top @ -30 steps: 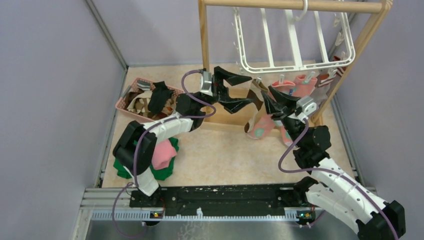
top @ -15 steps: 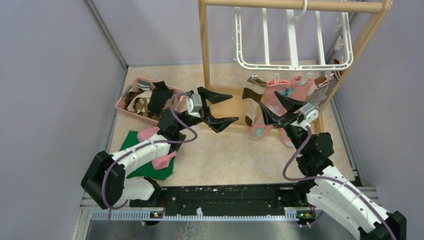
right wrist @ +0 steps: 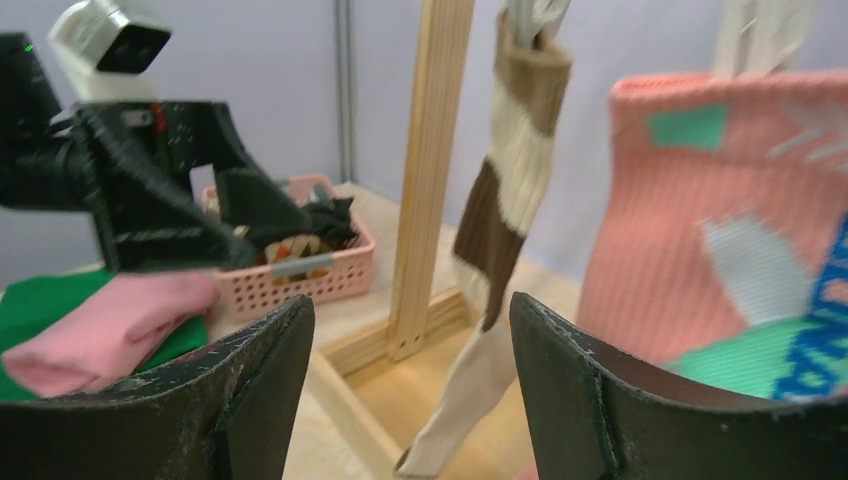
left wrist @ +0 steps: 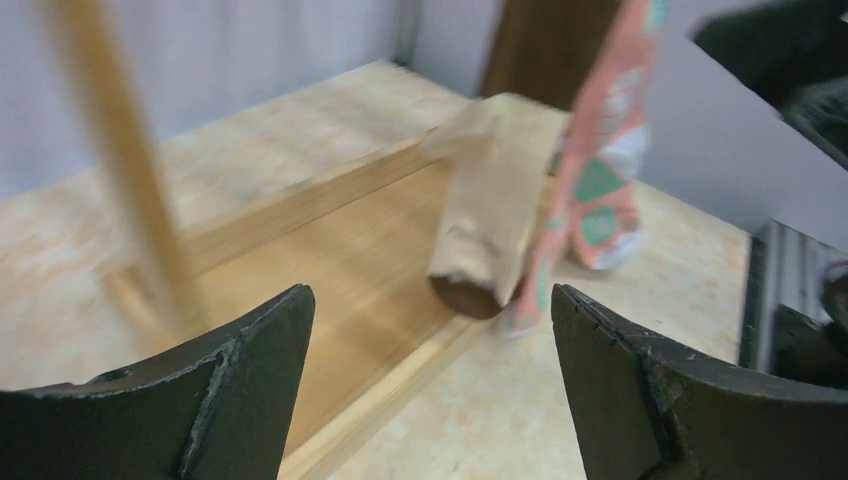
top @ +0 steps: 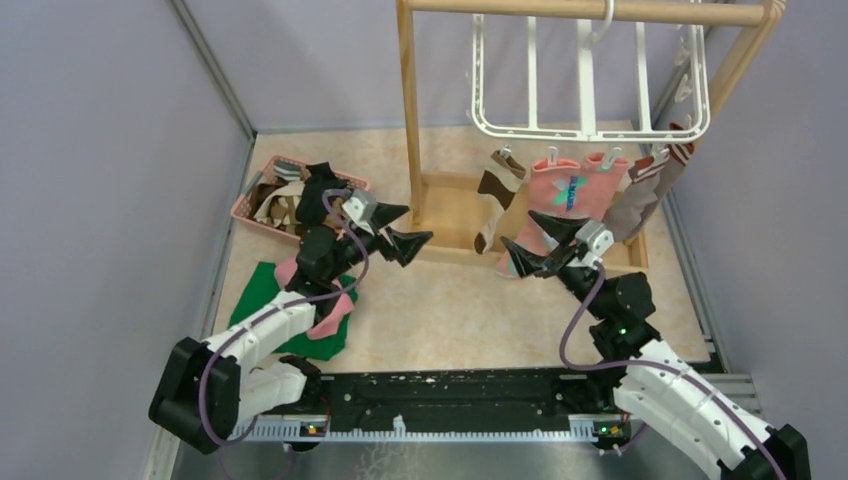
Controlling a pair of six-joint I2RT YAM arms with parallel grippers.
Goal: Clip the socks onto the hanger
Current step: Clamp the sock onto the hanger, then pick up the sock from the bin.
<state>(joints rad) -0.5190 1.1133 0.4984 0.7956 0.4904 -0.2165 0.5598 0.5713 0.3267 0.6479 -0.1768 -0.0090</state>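
The white hanger (top: pixel 590 133) hangs by its hook from the wooden stand's top bar. Clipped along its near rim are a brown-cream striped sock (top: pixel 492 195), two salmon pink socks (top: pixel 562 190), and a grey sock with a red-white cuff (top: pixel 655 175). My left gripper (top: pixel 412 228) is open and empty, left of the stand's post. In the left wrist view it (left wrist: pixel 428 300) faces the striped sock (left wrist: pixel 485 225). My right gripper (top: pixel 522 238) is open and empty, just in front of the pink socks. In the right wrist view it (right wrist: pixel 412 305) frames the striped sock (right wrist: pixel 510 170).
More socks fill a pink basket (top: pixel 250 205) at the back left. A green cloth (top: pixel 262 285) and a pink cloth (top: pixel 330 320) lie under the left arm. The wooden stand's post (top: pixel 408 120) and its floor frame (top: pixel 455 250) stand between the grippers. Purple walls close both sides.
Both arms drew back from the hanger toward me. The right gripper opened. The striped sock now hangs free from its clip, and the left gripper moved left toward the basket.
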